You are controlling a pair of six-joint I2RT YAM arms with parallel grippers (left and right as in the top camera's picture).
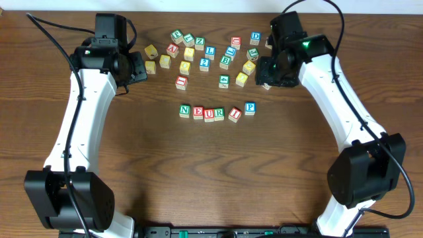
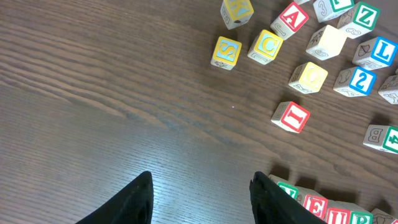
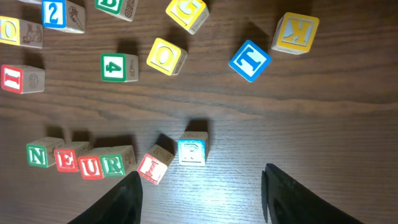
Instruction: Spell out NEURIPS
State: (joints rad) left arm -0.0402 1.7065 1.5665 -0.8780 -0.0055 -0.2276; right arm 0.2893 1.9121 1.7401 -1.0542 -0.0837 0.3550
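1. Overhead cam: a row of small pale wooden letter cubes point(image 1: 209, 113) sits mid-table on the dark brown wood-grain table point(image 1: 132, 158) and reads N-E-U-R-I-P left to right.
2. Row detail, right wrist cam: green N cube point(image 3: 37, 155), red E cube point(image 3: 66, 160), red U cube point(image 3: 91, 167) and green R cube point(image 3: 114, 164) are packed side by side. The red I cube point(image 3: 152, 167) is turned at an angle just right of R. The blue P cube point(image 3: 191, 151) is at the right end, set a bit farther back than the rest.
3. No cube sits right of P; that spot is bare wood.
4. A loose scatter of other wooden letter cubes point(image 1: 205, 49) lies on the far side of the row, well apart from it.
5. Left wrist cam: a pale cube w/ yellow S face point(image 2: 225, 53) lies at the left edge of the scatter, just beside a yellow C cube point(image 2: 267, 45). It is apart from the row. From overhead the S can't be read.
6. Left gripper point(image 2: 202, 198), also seen overhead point(image 1: 140, 68), is at the left edge of the scatter. Its black fingers are part open w/ nothing between them, only table.
7. Right gripper point(image 3: 202, 198), overhead point(image 1: 266, 78), is at the right edge of the scatter. Its fingers are part open and it holds nothing. In its own cam the P cube lies just beyond the gap, not touching either finger.
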